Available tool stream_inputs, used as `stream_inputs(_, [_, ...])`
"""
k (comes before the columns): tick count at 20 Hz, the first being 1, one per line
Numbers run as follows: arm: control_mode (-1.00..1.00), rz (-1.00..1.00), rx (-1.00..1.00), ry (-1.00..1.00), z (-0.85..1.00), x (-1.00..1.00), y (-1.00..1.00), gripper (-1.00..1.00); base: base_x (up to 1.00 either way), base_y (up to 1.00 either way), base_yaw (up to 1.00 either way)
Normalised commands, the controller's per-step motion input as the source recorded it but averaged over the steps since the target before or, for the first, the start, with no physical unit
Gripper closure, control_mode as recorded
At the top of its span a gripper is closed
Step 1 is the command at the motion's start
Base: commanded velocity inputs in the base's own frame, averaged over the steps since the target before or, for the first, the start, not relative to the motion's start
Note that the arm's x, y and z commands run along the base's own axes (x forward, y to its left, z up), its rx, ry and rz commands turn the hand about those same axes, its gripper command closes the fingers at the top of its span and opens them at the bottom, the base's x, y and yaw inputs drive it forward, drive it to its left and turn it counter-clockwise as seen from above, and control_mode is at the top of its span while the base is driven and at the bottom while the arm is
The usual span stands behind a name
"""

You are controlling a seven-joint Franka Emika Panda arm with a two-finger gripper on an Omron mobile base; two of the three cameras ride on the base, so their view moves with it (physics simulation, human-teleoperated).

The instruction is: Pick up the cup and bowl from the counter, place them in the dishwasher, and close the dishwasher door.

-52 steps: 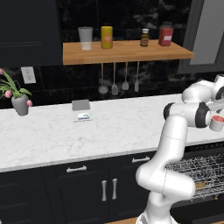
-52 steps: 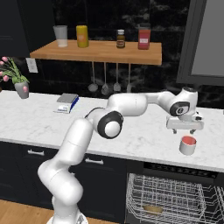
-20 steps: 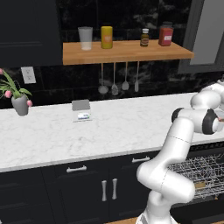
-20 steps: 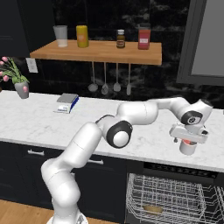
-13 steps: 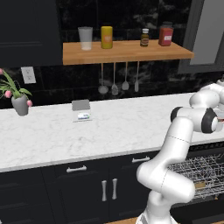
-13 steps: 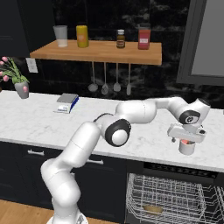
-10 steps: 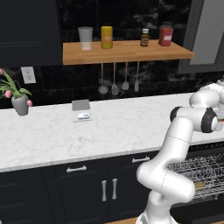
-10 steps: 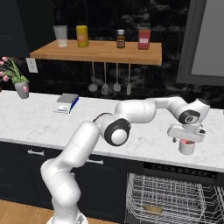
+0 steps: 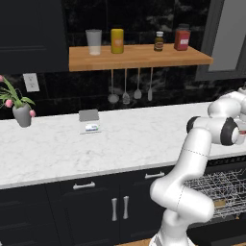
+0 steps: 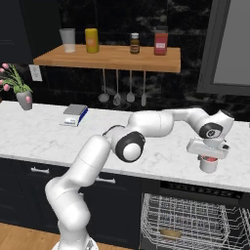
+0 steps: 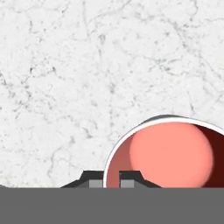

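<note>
Your gripper [image 11: 111, 178] has its two fingertips pinched on the rim of the cup [image 11: 168, 153], one tip outside the wall and one just inside, so treat the cup as gripped at its edge. In the hand view you look straight down into its pink-red interior, with the white rim curving between the tips. It reads as a small, rigid, thin-walled vessel, probably light, and likely smooth enough to slide if the pinch is shallow (a rim grip also lets it swing like a pendulum). Lift slowly and keep the wrist level; I would not trust a fast sweep.

From the right base view the cup [image 10: 209, 163] stands upright on the counter [image 10: 161, 156] near its front edge, directly under the hand, and just above the dishwasher [image 10: 195, 215] whose wire rack sits pulled out below. That is a short drop, so lower it into the rack rather than release from height.

Farther back along the counter [image 9: 134, 139] a small flat book-like item [image 10: 74, 114] lies well apart.
</note>
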Motion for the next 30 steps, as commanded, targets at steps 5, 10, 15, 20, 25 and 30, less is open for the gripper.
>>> stream_inputs(5, [-1.0, 0.06, 0.06, -0.08, 0.02, -0.44, 0.0, 1.0, 0.0, 0.0, 0.0])
stream_inputs(10, [-1.0, 0.11, 0.06, -0.13, 0.15, -0.72, 0.0, 1.0, 0.0, 0.0, 0.0])
stream_inputs(15, [-1.0, 0.14, 0.03, -0.15, 0.0, -0.78, 0.0, 1.0, 0.0, 0.0, 0.0])
stream_inputs(20, [-1.0, 0.13, 0.02, -0.16, -0.09, -0.73, -0.05, 1.0, 0.0, 0.0, 0.0])
stream_inputs(25, [-1.0, 0.11, 0.0, -0.13, -0.33, -0.56, -0.07, 1.0, 0.0, 0.0, 0.0])
stream_inputs(30, [-1.0, 0.08, 0.0, -0.05, -0.41, -0.27, -0.09, 1.0, 0.0, 0.0, 0.0])
